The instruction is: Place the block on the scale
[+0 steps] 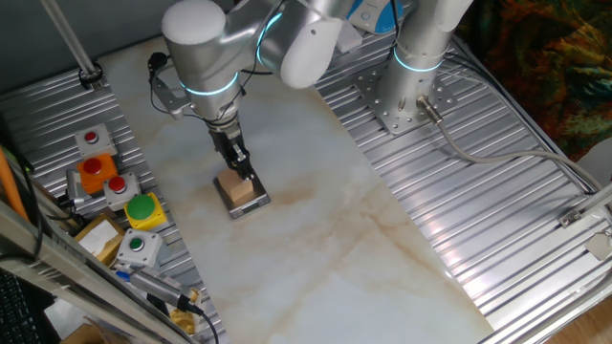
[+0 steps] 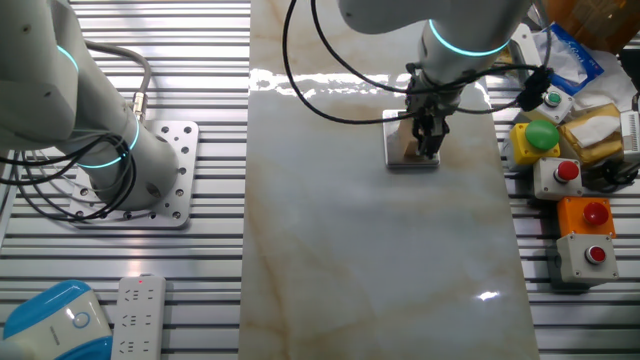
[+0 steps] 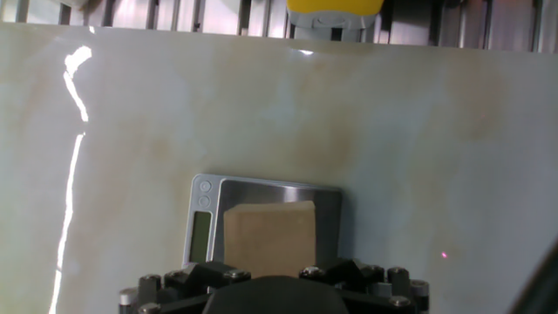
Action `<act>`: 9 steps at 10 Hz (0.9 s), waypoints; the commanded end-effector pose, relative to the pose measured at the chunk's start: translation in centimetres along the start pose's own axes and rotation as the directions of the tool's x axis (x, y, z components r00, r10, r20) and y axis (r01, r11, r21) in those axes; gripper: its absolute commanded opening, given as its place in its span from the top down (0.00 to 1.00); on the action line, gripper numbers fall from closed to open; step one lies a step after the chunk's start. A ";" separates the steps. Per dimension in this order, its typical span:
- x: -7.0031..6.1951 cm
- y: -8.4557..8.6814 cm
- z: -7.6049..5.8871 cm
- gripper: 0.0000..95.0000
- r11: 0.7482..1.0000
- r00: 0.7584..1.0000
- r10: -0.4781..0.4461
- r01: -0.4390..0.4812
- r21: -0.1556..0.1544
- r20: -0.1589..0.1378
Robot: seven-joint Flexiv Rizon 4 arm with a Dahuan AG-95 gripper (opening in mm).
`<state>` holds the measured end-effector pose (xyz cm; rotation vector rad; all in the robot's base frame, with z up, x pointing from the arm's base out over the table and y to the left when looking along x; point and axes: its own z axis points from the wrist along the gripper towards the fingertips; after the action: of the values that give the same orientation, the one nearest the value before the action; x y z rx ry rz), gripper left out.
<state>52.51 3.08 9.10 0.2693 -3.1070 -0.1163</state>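
The block (image 1: 238, 186), a small tan wooden cube, rests on the scale (image 1: 251, 204), a flat square device with a silver top, in the middle left of the marble table. My gripper (image 1: 241, 168) comes down on the block from above, its fingers wide open. In the other fixed view the gripper (image 2: 429, 140) covers the right part of the block (image 2: 404, 146) on the scale (image 2: 410, 163). In the hand view the block (image 3: 269, 234) sits on the scale (image 3: 327, 218) just ahead of the gripper (image 3: 270, 281); its fingertips are hidden.
Grey boxes with coloured push buttons (image 1: 105, 177) and a yellow box with a green button (image 1: 144, 211) stand on the left rail area. A second arm's base (image 1: 411, 91) is bolted at the back right. Its cable (image 1: 497, 158) runs across the ribbed surface.
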 end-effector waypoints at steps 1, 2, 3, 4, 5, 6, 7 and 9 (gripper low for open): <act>0.8 -1.1 -0.9 0.20 1.000 1.000 -0.021 0.021 0.002 -0.008; 1.2 -1.4 -1.2 0.40 1.000 1.000 -0.026 0.026 0.002 -0.011; 1.7 -2.0 -1.6 0.40 1.000 1.000 -0.027 0.028 0.004 -0.015; 2.0 -2.3 -1.9 0.60 1.000 1.000 0.008 -0.008 0.006 -0.015; 2.0 -2.3 -2.0 0.80 0.998 0.998 0.055 -0.055 0.006 -0.016; 2.0 -2.3 -2.0 1.00 0.995 0.995 0.096 -0.096 0.006 -0.016; 2.1 -2.3 -2.0 1.00 0.992 0.992 0.122 -0.122 0.003 -0.015; 2.1 -2.2 -2.2 1.00 0.987 0.987 0.158 -0.158 -0.002 -0.016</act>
<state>51.00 0.37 11.06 0.0568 -3.0966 -0.1124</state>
